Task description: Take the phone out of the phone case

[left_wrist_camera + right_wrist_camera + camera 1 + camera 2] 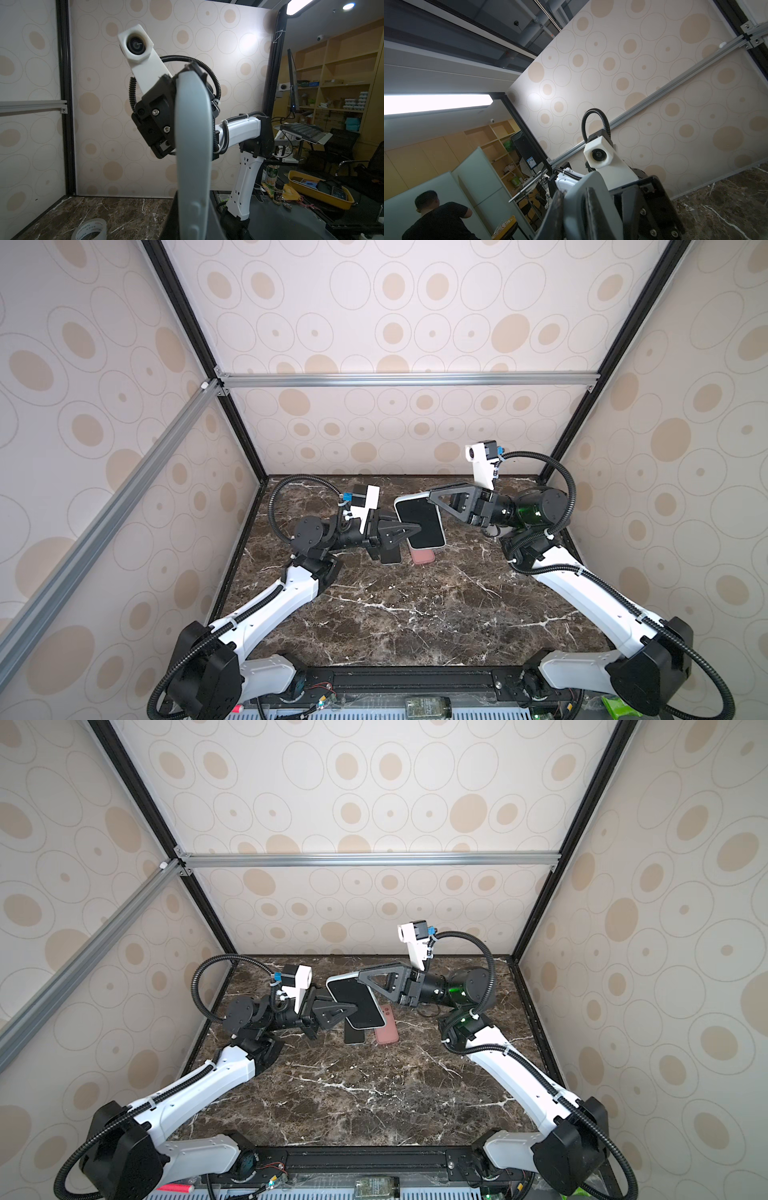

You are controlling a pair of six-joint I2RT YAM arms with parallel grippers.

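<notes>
tabletop (395,614): dark marble, white veins | walls (415,302): cream panels with beige circles | aluminium bar (407,379): runs across the back wall | tape roll (90,230): clear, lying on the marble | yellow tray (321,192): cluttered, outside the enclosure | person (440,216): black shirt, back turned

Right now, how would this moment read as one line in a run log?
left gripper: shut on cased phone | right gripper: shut on cased phone | state: lifted, case on | marble table: pink phone case, dark phone
</notes>
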